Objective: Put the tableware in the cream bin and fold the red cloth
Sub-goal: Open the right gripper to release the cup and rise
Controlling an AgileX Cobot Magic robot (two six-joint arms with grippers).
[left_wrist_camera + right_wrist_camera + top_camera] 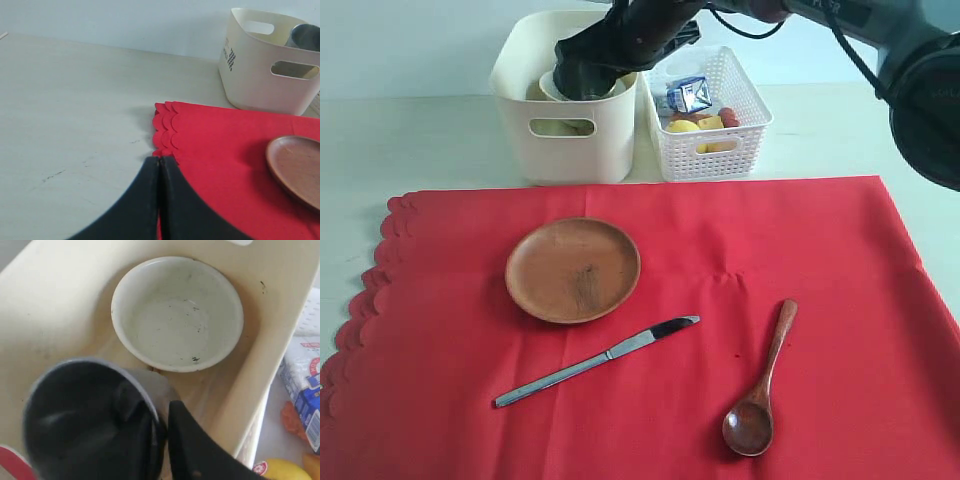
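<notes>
Steel cup (75, 410) held in the cream bin (570, 150), slightly left of centre on the desk (420, 140).

The right end effector (159, 422) grasps the cup's wall, one finger inside and one outside, just beside the white ceramic bowl (177, 312) lying on the bin's floor. Near the bin, the red cloth (720, 300) lies spread flat, carrying the round wooden plate (573, 270), the steel knife (595, 362) nearer, and the dark wooden spoon (760, 385) to the right. The left end effector (159, 162) is clenched, fingers pressed together, raised well above the desk. A white lattice basket (720, 150) stands right of the bin.
</notes>
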